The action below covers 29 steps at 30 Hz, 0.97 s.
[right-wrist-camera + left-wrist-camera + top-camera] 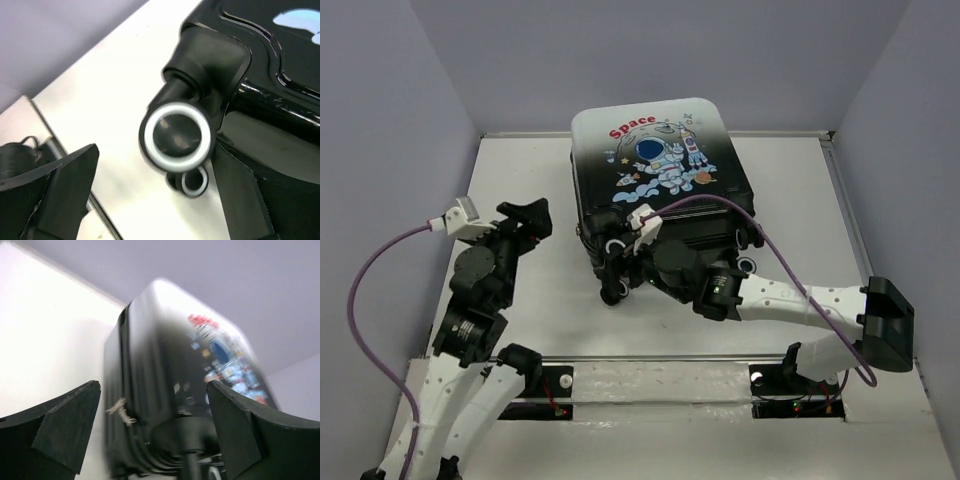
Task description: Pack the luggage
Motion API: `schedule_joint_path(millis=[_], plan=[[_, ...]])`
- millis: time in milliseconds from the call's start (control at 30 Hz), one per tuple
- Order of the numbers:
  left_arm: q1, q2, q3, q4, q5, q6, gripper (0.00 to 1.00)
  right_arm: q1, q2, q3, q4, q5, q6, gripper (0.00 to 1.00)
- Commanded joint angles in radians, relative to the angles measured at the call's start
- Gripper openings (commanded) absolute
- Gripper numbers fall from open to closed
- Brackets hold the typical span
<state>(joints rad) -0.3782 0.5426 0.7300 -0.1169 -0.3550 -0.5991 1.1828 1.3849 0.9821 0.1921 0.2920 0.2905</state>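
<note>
Found right gripper [156, 150] spread wide, clamped on nothing, straddling a white-ringed wheel [175, 135] at the near-left corner of the luggage [660, 165]. Unable to confirm contact between fingers [70, 185] and wheel from the right wrist view. Noted a second, smaller-looking wheel [194, 181] just behind the first. Found left gripper [152, 385] likewise opened wide and empty, positioned left of the luggage, apart from it, aimed at its side. Observed luggage shut, lying on the white table [510, 180] toward the far edge, astronaut print and red "Space" lettering facing up, wheeled end toward the arm bases. Traced a purple cable [720, 203] from the right wrist, arcing over the black lower shell. Recorded blur in the left wrist view; fine detail there not readable.
</note>
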Motion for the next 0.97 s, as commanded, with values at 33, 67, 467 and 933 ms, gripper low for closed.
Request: schedule_joint_path(millis=[33,67,467,933], plan=[[-0.001,-0.069,0.131,-0.194,0.045,0.114,0.99,0.063,-0.095,0.118,-0.175,0.027,-0.05,1.0],[-0.001,-0.094,0.135,-0.214,0.062,0.119,0.99,0.063,-0.157,0.11,-0.195,0.03,-0.053,1.0],[-0.001,-0.221,0.154,-0.196,0.274,0.128,0.99,0.063,-0.892,-0.091,-0.347,0.34,-0.152,1.0],[-0.001,-0.176,0.074,-0.067,0.324,0.124,0.99,0.063,-1.135,-0.248,-0.35,0.624,-0.132,1.0]])
